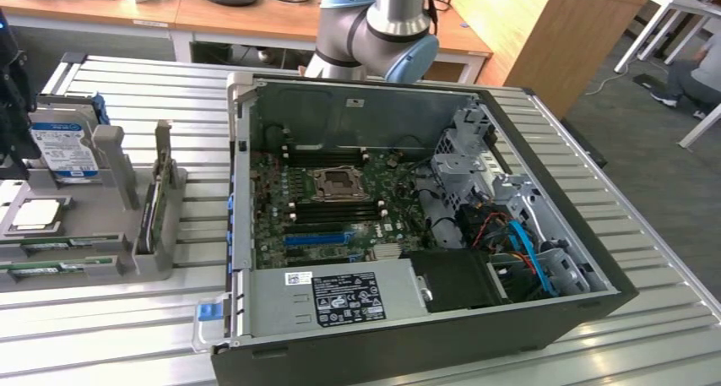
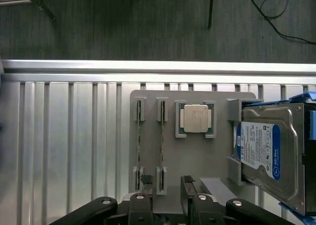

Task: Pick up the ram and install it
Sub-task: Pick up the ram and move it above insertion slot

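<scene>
Green ram [image 2: 161,141] edge-up in grey holder [image 2: 217,156]; fingers [image 2: 188,186] apart, empty, near it (exterior view adds the opened computer case [image 1: 485,339]).

A slatted aluminium table [image 1: 124,318] is recorded. An open desktop computer case [image 1: 451,356] is laid on it, with a grey parts holder [image 2: 212,158] set beside it, toward the exterior view's left.

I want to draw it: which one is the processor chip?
Find the gray holder beside the open computer case. The processor chip lies flat in it, between the blue-labelled hard drive and two thin green ram sticks. It alone is small, square and silver.
</scene>
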Controlling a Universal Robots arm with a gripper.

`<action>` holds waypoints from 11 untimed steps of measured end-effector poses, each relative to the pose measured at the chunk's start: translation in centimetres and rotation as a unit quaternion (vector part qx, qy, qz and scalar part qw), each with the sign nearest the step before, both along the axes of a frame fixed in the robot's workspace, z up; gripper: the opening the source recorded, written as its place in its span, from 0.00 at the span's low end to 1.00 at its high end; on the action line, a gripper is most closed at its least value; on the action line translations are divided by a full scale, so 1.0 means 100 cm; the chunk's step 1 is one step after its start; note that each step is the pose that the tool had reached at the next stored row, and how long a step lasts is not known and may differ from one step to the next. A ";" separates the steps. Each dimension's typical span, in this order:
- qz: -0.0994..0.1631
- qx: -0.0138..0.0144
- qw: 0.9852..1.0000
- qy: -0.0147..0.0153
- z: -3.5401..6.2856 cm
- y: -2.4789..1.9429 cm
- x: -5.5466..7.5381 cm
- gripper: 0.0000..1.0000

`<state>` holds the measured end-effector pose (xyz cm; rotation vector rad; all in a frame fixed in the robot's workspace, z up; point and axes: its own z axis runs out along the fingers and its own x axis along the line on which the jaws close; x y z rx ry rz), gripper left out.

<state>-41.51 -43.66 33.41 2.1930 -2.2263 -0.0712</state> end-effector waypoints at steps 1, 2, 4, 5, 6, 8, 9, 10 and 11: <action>0.000 0.000 1.000 0.000 -0.0007 0.0000 0.000 0.36; 0.000 0.000 1.000 0.000 -0.0014 0.0000 0.000 0.36; 0.000 0.000 1.000 0.000 -0.0031 0.0000 0.000 0.36; 0.000 0.000 1.000 0.000 -0.0039 0.0000 0.000 0.36; 0.000 0.000 1.000 0.000 -0.0046 0.0000 0.000 0.36; 0.000 0.000 1.000 0.000 -0.0061 0.0000 0.000 0.36; 0.000 0.000 1.000 0.000 -0.0069 0.0000 0.000 0.36; 0.000 0.000 1.000 0.000 -0.0077 0.0000 0.000 0.36; 0.000 0.000 1.000 0.000 -0.0084 0.0000 0.000 0.36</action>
